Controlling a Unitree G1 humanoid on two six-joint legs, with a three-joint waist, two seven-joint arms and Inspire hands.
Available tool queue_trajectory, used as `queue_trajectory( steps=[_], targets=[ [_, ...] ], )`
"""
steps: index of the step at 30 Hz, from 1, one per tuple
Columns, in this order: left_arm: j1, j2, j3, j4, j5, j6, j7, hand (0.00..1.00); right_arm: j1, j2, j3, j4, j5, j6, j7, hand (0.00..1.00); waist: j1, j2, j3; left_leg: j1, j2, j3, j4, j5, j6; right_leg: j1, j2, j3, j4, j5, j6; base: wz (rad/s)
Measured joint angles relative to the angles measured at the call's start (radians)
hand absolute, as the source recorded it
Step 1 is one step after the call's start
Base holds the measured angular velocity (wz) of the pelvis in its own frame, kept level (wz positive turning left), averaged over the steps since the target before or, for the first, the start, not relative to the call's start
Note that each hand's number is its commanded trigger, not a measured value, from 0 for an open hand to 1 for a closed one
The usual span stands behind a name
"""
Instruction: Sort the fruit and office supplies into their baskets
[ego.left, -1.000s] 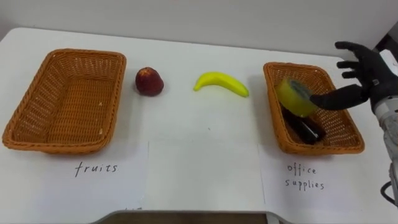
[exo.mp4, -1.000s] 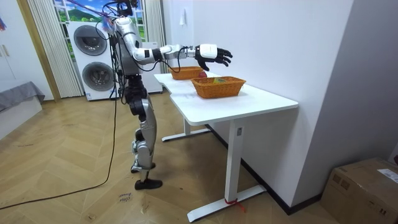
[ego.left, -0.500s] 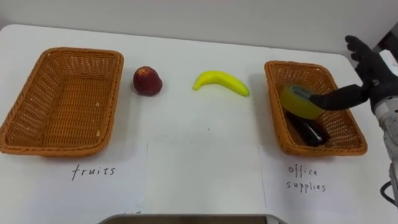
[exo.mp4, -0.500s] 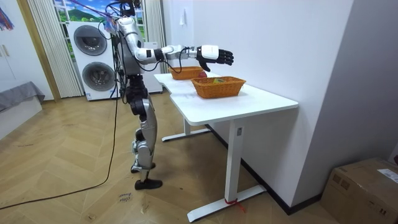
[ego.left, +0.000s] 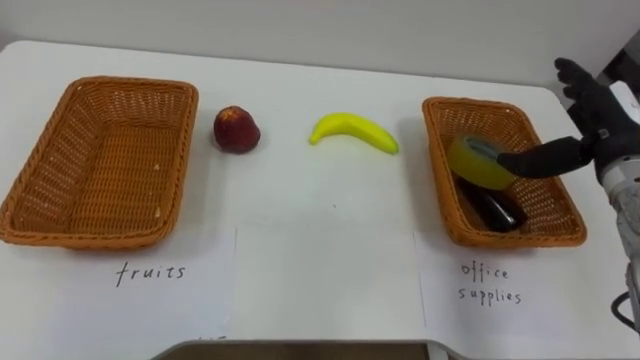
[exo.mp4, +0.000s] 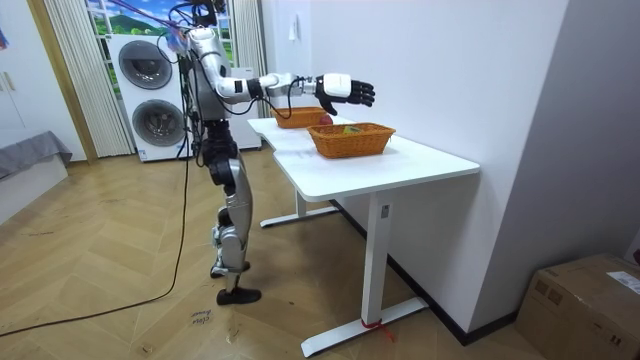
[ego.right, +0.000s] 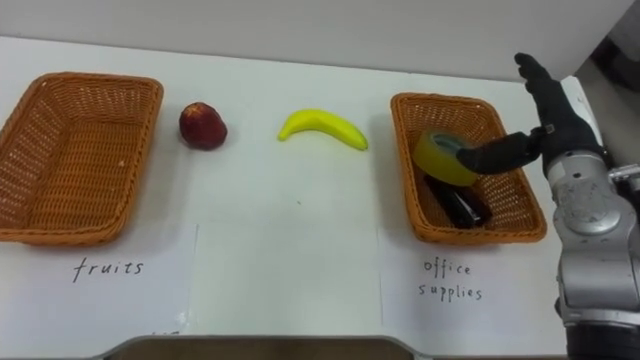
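The yellow tape roll (ego.left: 478, 161) sits tilted over the right-hand basket (ego.left: 515, 241), above a dark object (ego.left: 495, 210) lying inside it. The right hand (ego.left: 598, 128) hovers over that basket's far right side, with its thumb stretched straight out above the roll and its fingers (ego.left: 575, 80) spread wide and pointing up, gripping nothing. On the white tabletop (ego.left: 320, 230), a banana (ego.left: 353, 131) and a red apple (ego.left: 237, 130) lie between this basket and the empty left one (ego.left: 60, 235).

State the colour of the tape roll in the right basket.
The tape roll is yellow, clearest in the right eye view.
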Motion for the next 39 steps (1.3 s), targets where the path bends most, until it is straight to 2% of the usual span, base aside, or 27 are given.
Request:
queue_trajectory(
  steps=[7, 10, 13, 16, 18, 24, 27, 31, 35, 38, 39],
  targets=[
    [-0.005, 0.012, 0.002, 0.024, 0.0, -0.012, -0.013, 0.0, -0.011, 0.0, 0.0, 0.02, 0.138, -0.018, 0.006, 0.0, 0.006, 0.005, 0.0025, 0.014, 0.002, -0.002, 0.0, 0.0, 0.0, 0.008, -0.001, 0.0, 0.001, 0.0, 0.0, -0.01],
    [0.007, 0.019, 0.002, 0.027, 0.006, -0.011, -0.02, 0.0, -0.011, 0.0, 0.0, 0.014, 0.166, -0.018, 0.006, 0.0, 0.01, 0.01, 0.001, 0.01, 0.002, -0.003, 0.0, 0.0, 0.0, 0.008, -0.001, -0.001, 0.002, 0.0, 0.0, 0.0],
    [0.024, 0.02, 0.001, 0.024, 0.009, 0.0, -0.031, 0.0, -0.013, 0.0, 0.0, -0.015, 0.183, -0.018, 0.006, 0.0, 0.013, 0.016, -0.0042, 0.01, -0.001, -0.003, 0.0, 0.0, 0.0, 0.009, -0.001, -0.001, 0.002, 0.0, 0.0, -0.01],
    [0.028, 0.02, -0.001, 0.024, 0.027, 0.01, -0.034, 0.0, -0.045, -0.003, 0.0, -0.015, 0.243, -0.017, 0.001, 0.0, 0.028, 0.014, -0.0047, 0.012, -0.001, -0.003, 0.0, 0.001, -0.001, 0.009, 0.0, 0.0, 0.004, 0.0, 0.0, 0.0],
    [0.04, 0.02, -0.011, 0.018, 0.038, 0.014, -0.034, 0.0, -0.069, -0.003, 0.015, -0.016, 0.251, -0.017, -0.011, 0.0, 0.039, 0.008, -0.0082, 0.011, -0.001, -0.006, 0.0, 0.001, -0.001, 0.011, 0.0, -0.003, 0.003, 0.0, 0.0, 0.04],
    [0.041, 0.024, -0.012, 0.023, 0.057, 0.038, -0.037, 0.0, -0.111, -0.003, 0.043, -0.018, 0.252, -0.018, -0.021, 0.0, 0.057, -0.019, -0.0112, -0.011, -0.006, -0.035, 0.009, 0.001, -0.001, 0.014, -0.004, -0.03, -0.013, 0.0, 0.0, 0.16],
    [0.045, 0.025, -0.019, 0.029, 0.058, 0.039, -0.037, 0.0, -0.127, -0.003, 0.065, -0.018, 0.251, -0.018, -0.03, 0.0, 0.062, -0.027, -0.0066, -0.012, -0.006, -0.053, 0.01, 0.001, -0.001, 0.023, -0.003, -0.037, -0.018, 0.0, 0.0, 0.19],
    [0.043, 0.025, -0.028, 0.029, 0.06, 0.039, -0.034, 0.0, -0.14, -0.007, 0.105, -0.017, 0.252, -0.025, -0.036, 0.0, 0.069, -0.026, -0.0048, -0.02, -0.004, -0.056, 0.008, 0.001, -0.002, 0.019, -0.004, -0.055, -0.019, 0.0, 0.0, 0.08],
    [0.029, 0.027, -0.027, 0.024, 0.08, 0.038, -0.033, 0.0, -0.14, -0.041, 0.15, -0.009, 0.249, -0.026, -0.039, 0.0, 0.098, -0.032, -0.0069, -0.048, -0.005, -0.055, 0.016, 0.001, -0.002, -0.01, -0.006, -0.056, -0.014, 0.0, 0.0, 0.0],
    [0.026, 0.031, -0.027, 0.014, 0.079, 0.039, -0.032, 0.0, -0.14, -0.051, 0.163, -0.006, 0.251, -0.026, -0.043, 0.0, 0.107, -0.041, -0.004, -0.073, -0.007, -0.06, 0.027, 0.001, -0.002, -0.028, -0.009, -0.063, -0.012, 0.0, 0.0, 0.05],
    [0.022, 0.035, -0.027, 0.009, 0.079, 0.039, -0.03, 0.0, -0.14, -0.065, 0.179, -0.006, 0.251, -0.026, -0.05, 0.0, 0.112, -0.05, 0.0002, -0.082, -0.008, -0.063, 0.031, 0.002, -0.002, -0.034, -0.011, -0.069, -0.012, 0.0, 0.0, 0.08]
  ],
)
